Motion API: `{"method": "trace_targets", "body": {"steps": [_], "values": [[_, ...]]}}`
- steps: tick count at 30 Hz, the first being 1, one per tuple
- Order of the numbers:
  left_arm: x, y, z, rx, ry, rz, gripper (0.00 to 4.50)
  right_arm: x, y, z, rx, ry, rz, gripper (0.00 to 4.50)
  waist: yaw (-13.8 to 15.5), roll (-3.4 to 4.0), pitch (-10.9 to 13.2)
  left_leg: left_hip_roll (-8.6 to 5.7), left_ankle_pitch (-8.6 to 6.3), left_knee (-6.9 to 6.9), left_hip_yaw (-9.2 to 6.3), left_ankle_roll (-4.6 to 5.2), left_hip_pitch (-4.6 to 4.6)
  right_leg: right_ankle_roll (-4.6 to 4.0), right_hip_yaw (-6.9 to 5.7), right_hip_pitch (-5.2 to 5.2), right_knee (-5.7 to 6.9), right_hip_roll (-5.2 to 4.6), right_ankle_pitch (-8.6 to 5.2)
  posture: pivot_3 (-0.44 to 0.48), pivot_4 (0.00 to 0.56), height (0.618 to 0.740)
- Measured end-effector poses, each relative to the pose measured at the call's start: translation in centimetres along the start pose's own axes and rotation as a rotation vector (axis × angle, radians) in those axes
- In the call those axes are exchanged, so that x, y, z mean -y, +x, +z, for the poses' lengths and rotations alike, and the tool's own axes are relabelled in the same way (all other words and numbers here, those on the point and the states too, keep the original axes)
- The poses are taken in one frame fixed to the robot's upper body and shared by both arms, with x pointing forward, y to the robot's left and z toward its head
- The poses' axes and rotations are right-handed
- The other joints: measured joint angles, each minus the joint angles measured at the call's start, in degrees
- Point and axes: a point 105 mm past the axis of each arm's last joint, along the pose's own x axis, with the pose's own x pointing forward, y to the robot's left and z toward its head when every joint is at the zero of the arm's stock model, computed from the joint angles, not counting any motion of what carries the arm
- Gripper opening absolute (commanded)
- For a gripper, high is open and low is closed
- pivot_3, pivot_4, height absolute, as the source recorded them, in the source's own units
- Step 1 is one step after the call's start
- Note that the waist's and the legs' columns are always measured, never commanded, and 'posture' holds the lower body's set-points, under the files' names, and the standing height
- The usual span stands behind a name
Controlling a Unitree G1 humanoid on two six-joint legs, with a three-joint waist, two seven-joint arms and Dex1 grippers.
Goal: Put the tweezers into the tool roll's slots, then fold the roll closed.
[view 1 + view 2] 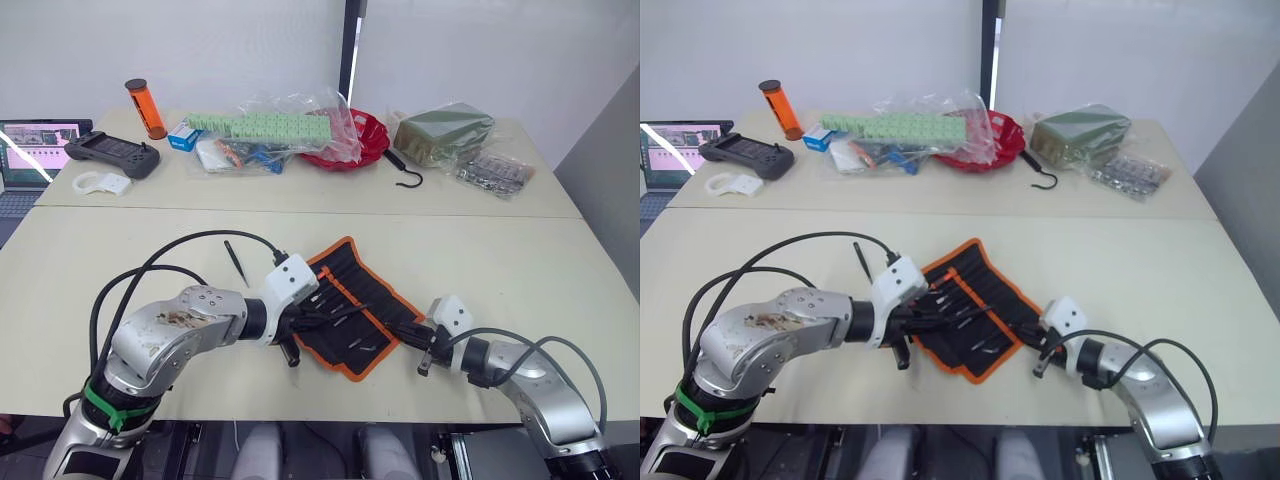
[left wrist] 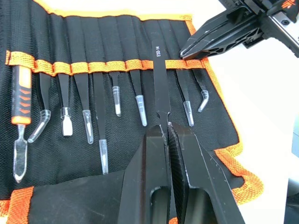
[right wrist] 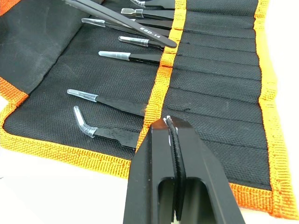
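On the near table the tool roll (image 1: 352,308) lies open, most slots (image 2: 117,51) filled. The left gripper (image 2: 167,130) pinches one tweezer (image 2: 159,77) over a slot; another (image 1: 235,262) lies loose beside the roll. The right gripper (image 3: 172,122), closed and empty, presses the roll's edge. Folding's still to do.

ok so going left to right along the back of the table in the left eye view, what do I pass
Laptop → black handheld controller → orange cylinder → small blue box → green strips in a clear bag → red bowl → black metal hook → green packet.
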Motion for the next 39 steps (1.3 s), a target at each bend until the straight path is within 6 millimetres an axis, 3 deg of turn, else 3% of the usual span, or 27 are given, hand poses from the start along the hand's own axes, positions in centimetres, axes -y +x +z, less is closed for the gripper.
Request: {"method": "trace_targets", "body": {"steps": [8,16,29,39], "values": [[-0.1,-0.2,-1.8,-0.055,0.000,0.045,0.02,-0.2,0.4,0.0,-0.002,0.005,0.008,0.00,-0.28,0.00,0.00,0.02,0.00,0.01,0.01,0.00,0.05,-0.01,0.03,0.01,0.04,0.03,0.01,0.000,0.150,0.740],[0.5,0.1,-2.3,-0.080,0.028,0.054,0.02,-0.1,0.3,-0.1,-0.009,0.004,0.008,0.00,-0.15,0.00,0.00,0.02,0.00,0.04,0.01,0.00,0.05,-0.02,0.03,0.03,0.06,0.03,0.01,0.000,0.150,0.740],[0.2,1.9,-1.5,-0.039,0.001,0.097,0.02,-0.1,0.3,-0.2,-0.016,0.007,0.008,0.00,0.02,0.00,-0.01,0.01,0.00,0.13,0.00,0.00,0.05,-0.01,0.02,0.07,0.09,0.03,0.01,0.000,0.150,0.740],[0.4,4.9,-1.0,0.035,-0.017,0.149,0.02,-0.1,0.3,-0.1,-0.025,-0.003,0.015,0.00,0.08,0.01,-0.02,-0.01,0.00,0.23,0.00,0.01,0.05,0.00,0.03,0.11,0.13,0.03,0.03,0.000,0.150,0.740]]}}
